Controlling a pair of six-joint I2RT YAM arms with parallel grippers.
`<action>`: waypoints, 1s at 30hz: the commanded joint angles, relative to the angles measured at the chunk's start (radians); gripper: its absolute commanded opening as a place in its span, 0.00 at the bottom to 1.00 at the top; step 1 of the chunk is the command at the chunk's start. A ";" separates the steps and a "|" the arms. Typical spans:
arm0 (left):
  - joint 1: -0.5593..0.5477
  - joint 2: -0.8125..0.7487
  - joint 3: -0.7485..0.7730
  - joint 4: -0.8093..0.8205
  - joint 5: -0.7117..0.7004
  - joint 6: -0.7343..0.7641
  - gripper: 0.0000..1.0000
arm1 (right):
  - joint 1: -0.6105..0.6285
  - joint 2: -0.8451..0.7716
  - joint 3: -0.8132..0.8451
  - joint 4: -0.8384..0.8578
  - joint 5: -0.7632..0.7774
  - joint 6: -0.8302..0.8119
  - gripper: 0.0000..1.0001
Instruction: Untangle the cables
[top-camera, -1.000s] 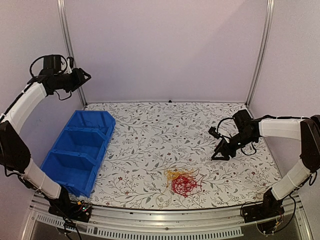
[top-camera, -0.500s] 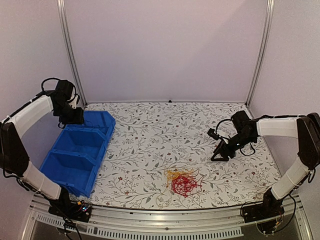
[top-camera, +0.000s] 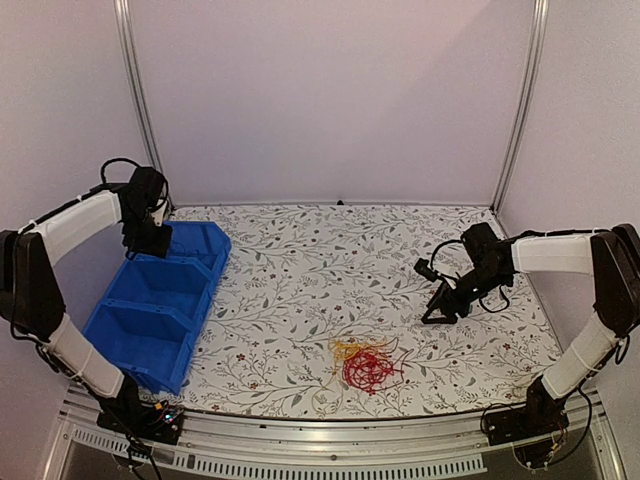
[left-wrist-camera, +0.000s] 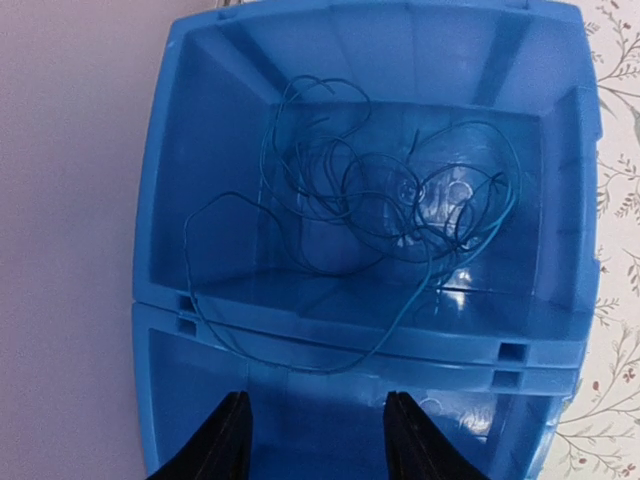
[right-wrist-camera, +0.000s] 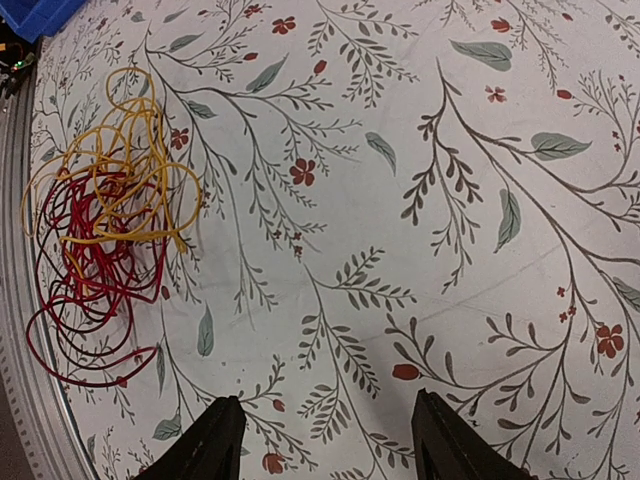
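Observation:
A knotted clump of red and yellow cables (top-camera: 366, 364) lies on the floral table near its front edge; in the right wrist view the clump (right-wrist-camera: 98, 225) is at the far left. A loose blue cable (left-wrist-camera: 395, 205) lies in the far compartment of the blue bin (left-wrist-camera: 160, 200), with one loop draped over the divider. My left gripper (left-wrist-camera: 318, 405) hovers over that bin, open and holding nothing. My right gripper (right-wrist-camera: 325, 410) is open just above the bare tablecloth, to the right of the clump and apart from it; in the top view the right gripper (top-camera: 437, 312) points down and left.
The blue bin (top-camera: 192, 338) with three compartments stands along the table's left side. Walls and metal posts close in the back and both sides. A metal rail runs along the front edge just beyond the clump.
My left arm has swung down from high at the back left to just over the bin's far compartment. The right arm has barely shifted, and the clump has not moved.

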 joint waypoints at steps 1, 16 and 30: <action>-0.019 0.036 0.009 -0.019 -0.064 0.013 0.44 | 0.006 0.011 0.023 -0.012 -0.004 -0.011 0.61; -0.049 0.151 0.047 -0.018 -0.166 0.033 0.26 | 0.006 0.014 0.021 -0.015 0.001 -0.011 0.62; -0.065 0.253 0.108 0.075 -0.167 0.078 0.00 | 0.006 0.012 0.020 -0.016 0.007 -0.010 0.62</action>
